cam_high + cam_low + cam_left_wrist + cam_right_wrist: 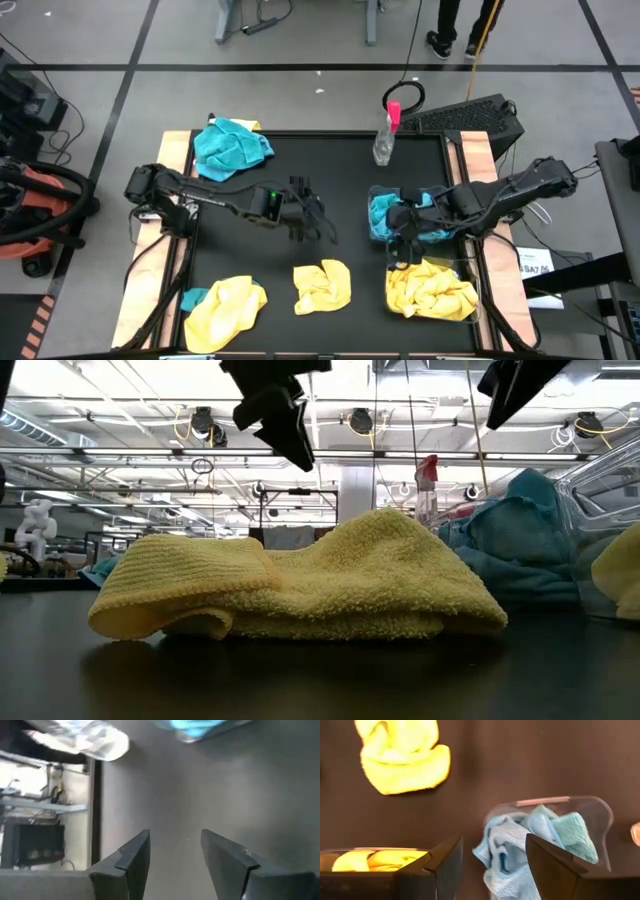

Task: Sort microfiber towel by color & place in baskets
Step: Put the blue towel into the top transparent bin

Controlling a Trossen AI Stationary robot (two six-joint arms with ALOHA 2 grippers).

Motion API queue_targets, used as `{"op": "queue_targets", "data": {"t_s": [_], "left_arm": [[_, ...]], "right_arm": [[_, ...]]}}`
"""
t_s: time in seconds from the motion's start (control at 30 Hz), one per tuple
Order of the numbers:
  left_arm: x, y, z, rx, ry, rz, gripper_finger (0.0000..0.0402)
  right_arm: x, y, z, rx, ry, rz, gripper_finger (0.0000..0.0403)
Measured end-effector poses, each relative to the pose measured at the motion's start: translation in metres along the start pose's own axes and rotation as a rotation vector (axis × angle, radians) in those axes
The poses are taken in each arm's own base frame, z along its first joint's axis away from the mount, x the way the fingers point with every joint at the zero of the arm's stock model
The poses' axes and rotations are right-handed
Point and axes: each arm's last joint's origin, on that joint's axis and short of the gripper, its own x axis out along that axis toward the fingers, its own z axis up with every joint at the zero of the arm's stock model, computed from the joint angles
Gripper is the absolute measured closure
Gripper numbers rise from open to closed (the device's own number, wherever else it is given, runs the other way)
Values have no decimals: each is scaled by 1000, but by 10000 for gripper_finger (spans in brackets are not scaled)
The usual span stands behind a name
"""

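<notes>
High view, left gripper (300, 215) with jaws open above bare desk (340, 170) centre, right gripper (400, 238) jaws open over blue-towel basket (378, 215), yellow-towel basket (430, 290) beside, loose yellow towel (322, 285) near front

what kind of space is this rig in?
Likely an open industrial lab or workshop hall: bare ceiling with exposed pipes and hanging round cord reels, grey floor marked with dark tape lines, and a black-topped work table holding the arms.
</notes>
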Motion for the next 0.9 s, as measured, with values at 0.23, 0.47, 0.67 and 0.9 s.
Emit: {"op": "queue_targets", "data": {"t_s": [0.23,0.47,0.67,0.9], "left_arm": [[4,40,-33,-131,76,79,220],[11,71,-87,-301,161,151,220],[15,74,-134,-381,204,149,220],[25,73,-181,-485,292,196,220]], "right_arm": [[-4,17,-2,-58,-60,20,195],[-9,32,-3,-100,-137,30,196],[-7,47,-3,-164,-216,91,196],[10,56,-11,-213,-230,108,196]]}}
